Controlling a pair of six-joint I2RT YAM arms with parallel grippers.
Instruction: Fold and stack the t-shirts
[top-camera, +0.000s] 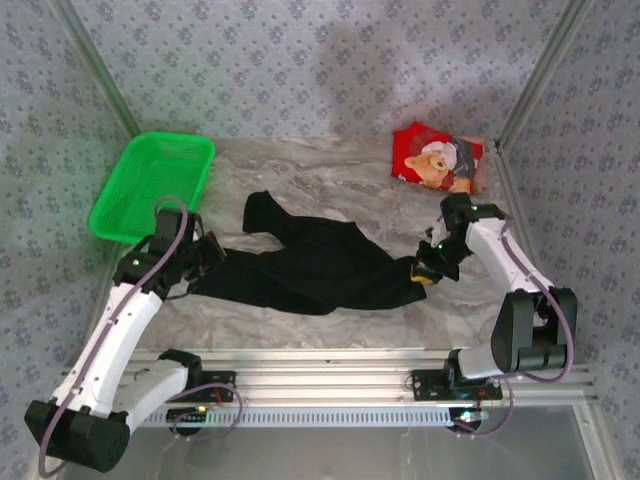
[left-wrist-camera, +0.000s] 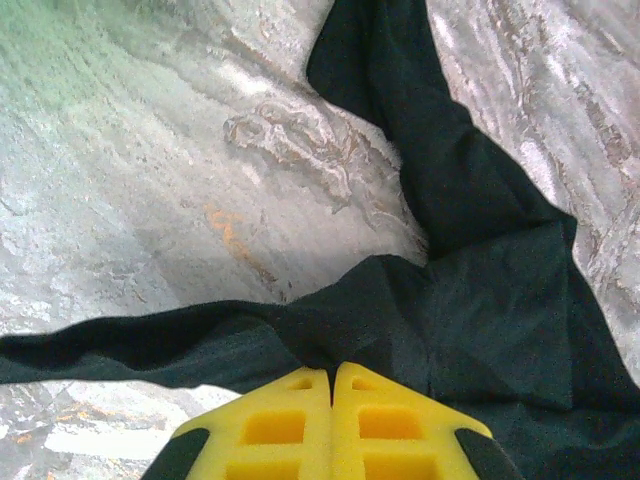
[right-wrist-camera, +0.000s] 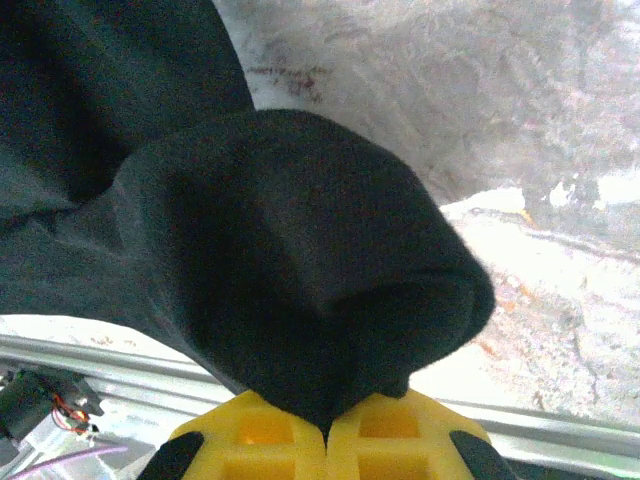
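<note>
black shirt: The black shirt (top-camera: 320, 265) lies crumpled on the table (top-camera: 330, 170), between the two hands and touching only the right one.
long axis: It runs from left to right, from one hand across to the other. One narrower part branches off toward the far side, on the half nearer the left hand.
how it points: I cannot tell which end is the collar and which is the hem, because the cloth is too bunched.
left hand: The left hand (top-camera: 203, 255) is at the left end of the shirt. In the left wrist view the left hand (left-wrist-camera: 332, 375) is fully closed, its yellow fingers (left-wrist-camera: 270, 425) empty above the black cloth, and the shirt spreads away in front of it.
right hand: The right hand (top-camera: 425, 270) is at the right end. In the right wrist view the right hand (right-wrist-camera: 327, 430) is closed too, with a thick fold of black cloth bulging over the tips.
key relation: As only the right hand has an end, I judge that pulling the hands apart along this axis would not yet spread the shirt flat for folding.
red shirt: The red shirt (top-camera: 437, 157) lies beyond the right hand, well apart from it and much nearer to it than to the left hand.
basket: The green basket (top-camera: 150, 185) is just beyond the left hand.
</note>
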